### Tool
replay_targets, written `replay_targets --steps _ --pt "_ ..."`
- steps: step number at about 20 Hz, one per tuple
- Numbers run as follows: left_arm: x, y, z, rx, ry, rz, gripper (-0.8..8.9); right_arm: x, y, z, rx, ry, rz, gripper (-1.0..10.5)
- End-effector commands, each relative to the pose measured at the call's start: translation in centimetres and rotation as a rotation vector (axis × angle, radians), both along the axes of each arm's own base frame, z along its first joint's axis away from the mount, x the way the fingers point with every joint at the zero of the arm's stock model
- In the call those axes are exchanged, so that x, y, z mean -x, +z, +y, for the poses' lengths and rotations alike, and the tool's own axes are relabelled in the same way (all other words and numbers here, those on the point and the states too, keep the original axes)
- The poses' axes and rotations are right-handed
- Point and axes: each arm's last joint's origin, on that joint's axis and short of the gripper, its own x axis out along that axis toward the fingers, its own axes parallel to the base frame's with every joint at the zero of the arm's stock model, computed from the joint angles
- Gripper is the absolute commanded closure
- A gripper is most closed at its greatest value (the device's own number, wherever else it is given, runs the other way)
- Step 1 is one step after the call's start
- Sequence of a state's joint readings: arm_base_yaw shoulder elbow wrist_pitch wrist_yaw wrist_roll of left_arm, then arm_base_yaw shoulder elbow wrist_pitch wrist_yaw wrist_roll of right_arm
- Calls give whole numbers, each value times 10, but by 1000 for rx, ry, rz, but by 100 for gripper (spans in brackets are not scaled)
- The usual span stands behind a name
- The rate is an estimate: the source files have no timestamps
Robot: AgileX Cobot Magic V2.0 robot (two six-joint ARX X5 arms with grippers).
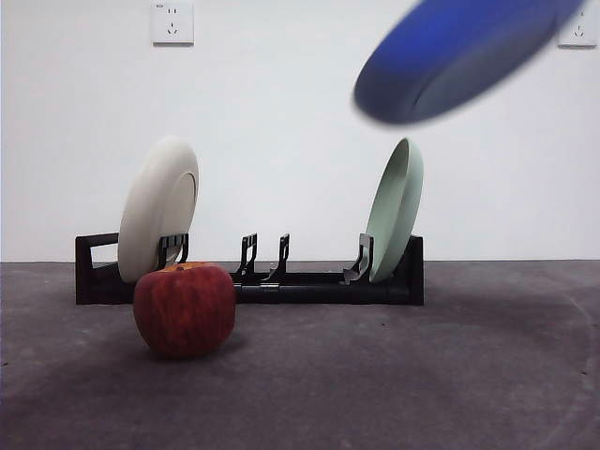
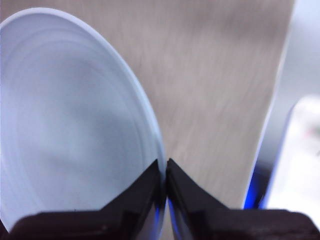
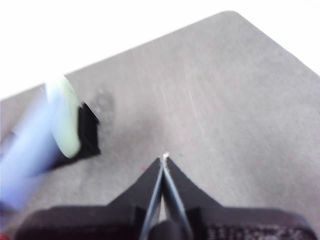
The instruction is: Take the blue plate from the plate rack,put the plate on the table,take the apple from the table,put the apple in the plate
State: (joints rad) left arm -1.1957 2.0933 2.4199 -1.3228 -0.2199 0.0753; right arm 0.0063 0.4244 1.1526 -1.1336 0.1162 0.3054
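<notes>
While the blue plate [image 1: 459, 56] hangs tilted and blurred in the air above the green-plate end of the plate rack [image 1: 281, 281], I see my left gripper [image 2: 165, 170] pinching its rim between both jaws. A cream-white plate [image 1: 157, 211] and a pale green plate [image 1: 396, 208] stand upright at opposite ends of the rack, and the apple [image 1: 185, 308] sits on the table [image 1: 450, 375] just before the cream one. My right gripper [image 3: 163, 165] hovers over bare table, jaws pressed together. No readable writing shows; the plate's upper edge is cut off.
</notes>
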Motion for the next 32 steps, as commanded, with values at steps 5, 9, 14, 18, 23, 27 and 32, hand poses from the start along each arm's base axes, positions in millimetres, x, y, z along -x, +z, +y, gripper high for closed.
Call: replay_targets --steps 5,9,14,18,23,27,32 --pt "6 -99 -28 -187 -39 -18 819 16 14 0 -32 -15 -91 947" --pt "7 -135 -33 -214 -81 -62 820 19 18 0 -32 -15 -103 947" --pt "5 -158 -35 -218 -125 -136 820 20 18 0 -29 -14 -106 947" --pt "2 -164 -40 -199 -151 -168 821 20 18 0 -29 -14 -106 947" --pt "-6 -171 -40 -210 -159 -180 821 20 18 0 -29 -14 -105 947" --pt "-16 -185 -36 -271 -142 -147 821 20 18 0 -30 -14 -99 947" --pt "-26 -206 -34 -338 -136 -116 821 20 16 0 -30 -14 -83 947"
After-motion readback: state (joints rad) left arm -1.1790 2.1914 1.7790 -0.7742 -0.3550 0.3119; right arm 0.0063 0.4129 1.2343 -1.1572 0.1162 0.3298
